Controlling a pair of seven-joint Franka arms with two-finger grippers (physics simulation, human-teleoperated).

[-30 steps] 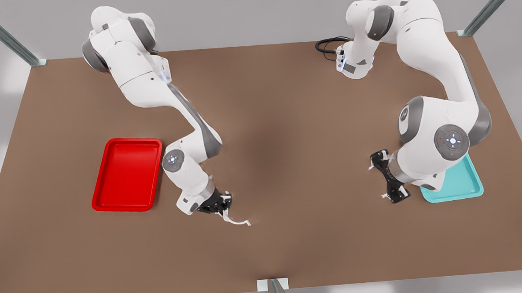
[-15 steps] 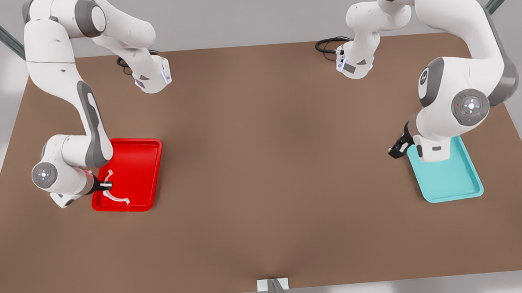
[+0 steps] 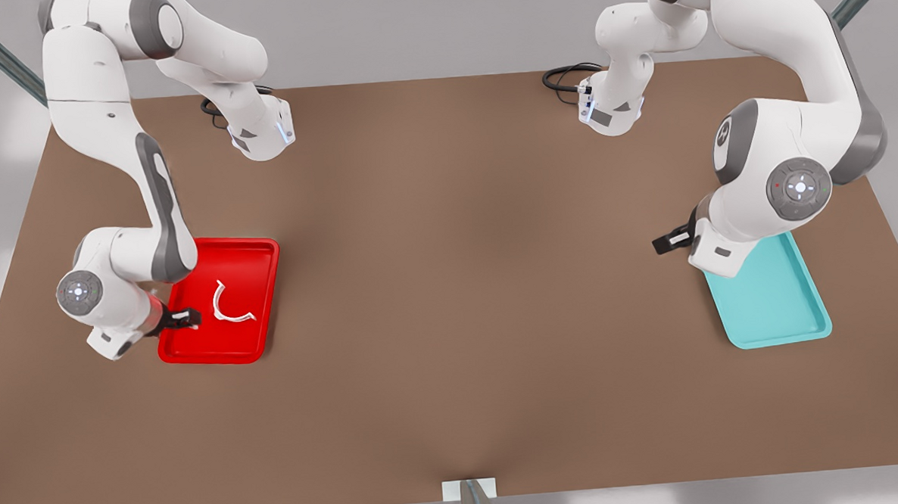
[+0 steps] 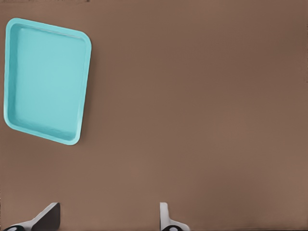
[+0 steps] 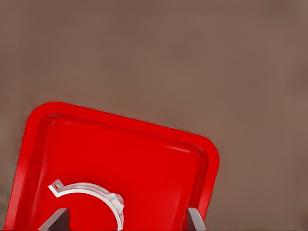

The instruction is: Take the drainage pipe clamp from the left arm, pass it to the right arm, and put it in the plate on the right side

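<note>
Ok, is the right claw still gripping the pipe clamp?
No: the drainage pipe clamp lies loose inside the red plate, apart from the open right claw beside it.
</note>
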